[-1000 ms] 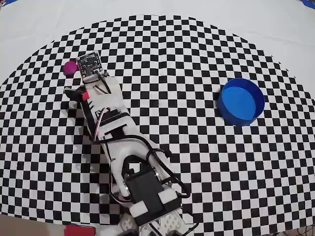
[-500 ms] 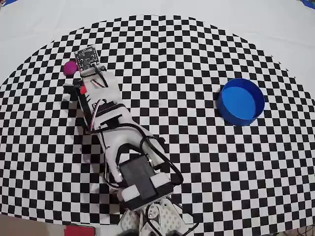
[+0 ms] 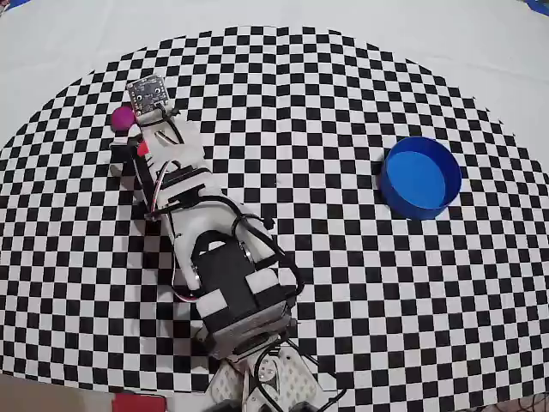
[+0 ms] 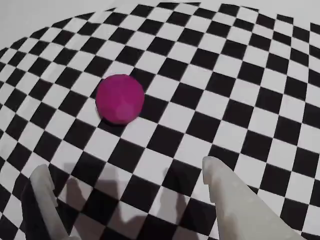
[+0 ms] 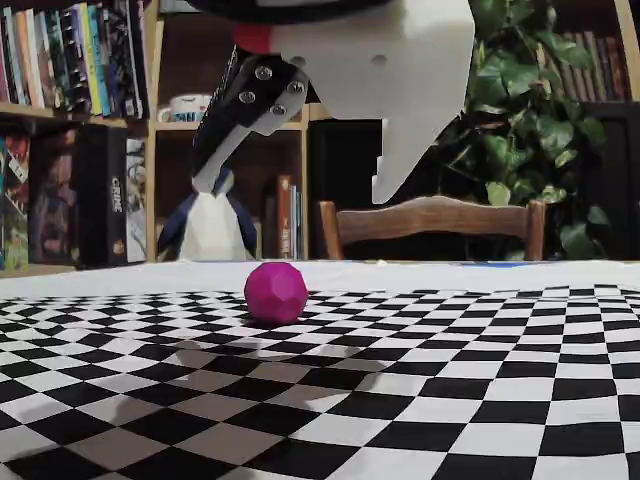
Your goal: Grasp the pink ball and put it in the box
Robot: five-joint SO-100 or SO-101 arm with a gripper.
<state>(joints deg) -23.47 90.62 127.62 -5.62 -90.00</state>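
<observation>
The pink ball (image 3: 123, 118) lies on the checkered mat at the upper left of the overhead view, partly under the wrist. In the wrist view the ball (image 4: 120, 98) lies ahead of my gripper (image 4: 126, 167), a little to the left, and apart from both white fingers. In the fixed view my gripper (image 5: 295, 190) hangs above the ball (image 5: 275, 292). It is open and empty, and nothing touches the ball. The round blue box (image 3: 420, 178) stands empty at the right of the mat, far from the ball.
The arm (image 3: 214, 257) reaches from its base at the bottom edge of the overhead view toward the upper left. The checkered mat (image 3: 326, 283) lies on a white table. Bookshelves, a chair and a plant stand behind the table in the fixed view.
</observation>
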